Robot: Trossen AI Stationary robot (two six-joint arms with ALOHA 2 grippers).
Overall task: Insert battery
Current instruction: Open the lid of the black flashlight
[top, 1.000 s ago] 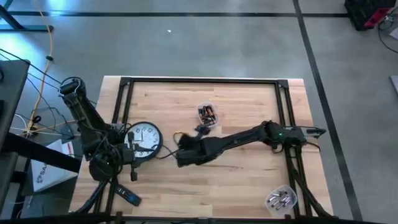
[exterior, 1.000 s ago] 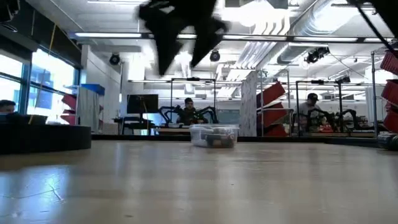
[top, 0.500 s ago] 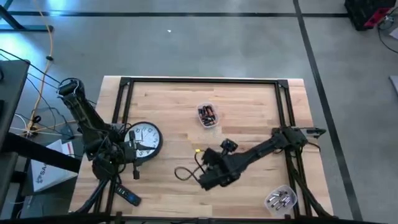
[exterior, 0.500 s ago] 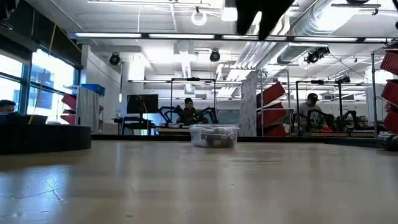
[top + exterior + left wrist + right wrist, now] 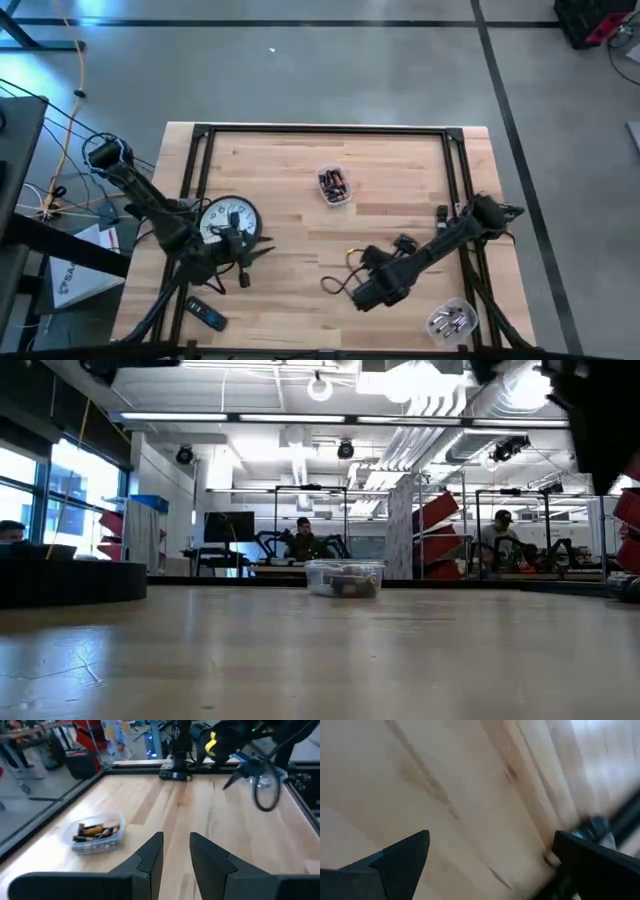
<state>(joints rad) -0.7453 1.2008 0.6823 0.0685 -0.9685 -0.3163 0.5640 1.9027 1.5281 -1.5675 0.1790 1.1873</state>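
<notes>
On the wooden table (image 5: 300,170), the left gripper (image 5: 262,250), fingers slightly parted, sits beside the clock (image 5: 228,222); the right gripper (image 5: 360,296), wide open, hovers near the front edge.

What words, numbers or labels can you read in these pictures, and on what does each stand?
None can be read for certain.
Clock: dial numerals too small.
Batteries: labels blurred.
White box: print too small.
</notes>
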